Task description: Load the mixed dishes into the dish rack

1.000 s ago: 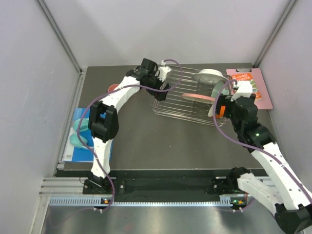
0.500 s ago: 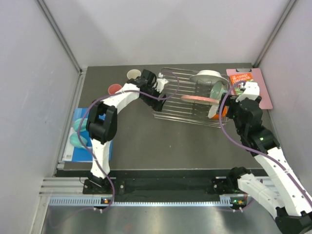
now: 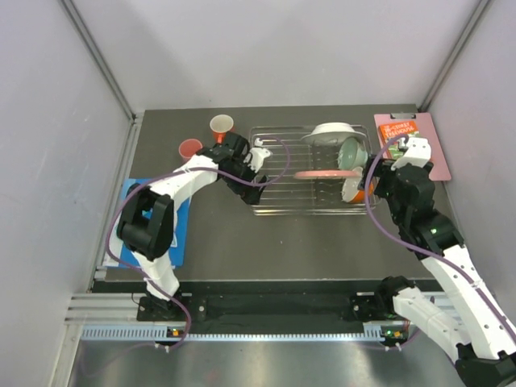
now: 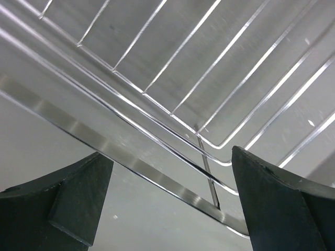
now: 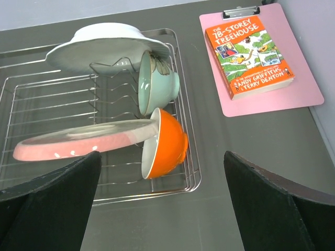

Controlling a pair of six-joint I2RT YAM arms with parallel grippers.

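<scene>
Dark table (image 3: 322,234), left side: blue book (image 3: 181,238) mostly hidden under arm. Left wrist view limited to dish rack (image 3: 310,211) wires. Left gripper (image 4: 167,198) spread wide astride rack's left rim. Right gripper (image 5: 161,172) spread wide near orange bowl (image 5: 167,144) at rack's right end. Rack tilted a second ago, now flat.

The dish rack (image 4: 131,158) is formed of bare chromed metal wire, smooth and mirror-bright, with 1 flat polished strip at its rim. The orange bowl (image 5: 170,144), mint-green bowl (image 5: 162,86), pale plate (image 5: 99,44) and pink plate (image 5: 78,144) are finished in a smooth, softly shining glaze. The table (image 5: 246,157) is surfaced in dark grey, matt sheet. The book (image 5: 248,55) is covered in glossy printed paper; the pink clipboard (image 5: 309,91) is smooth, with a metal clip (image 5: 241,11). Matt black plastic is seen on the fingers (image 4: 272,204) of the left gripper (image 4: 171,151) and of the right gripper (image 5: 162,152).
</scene>
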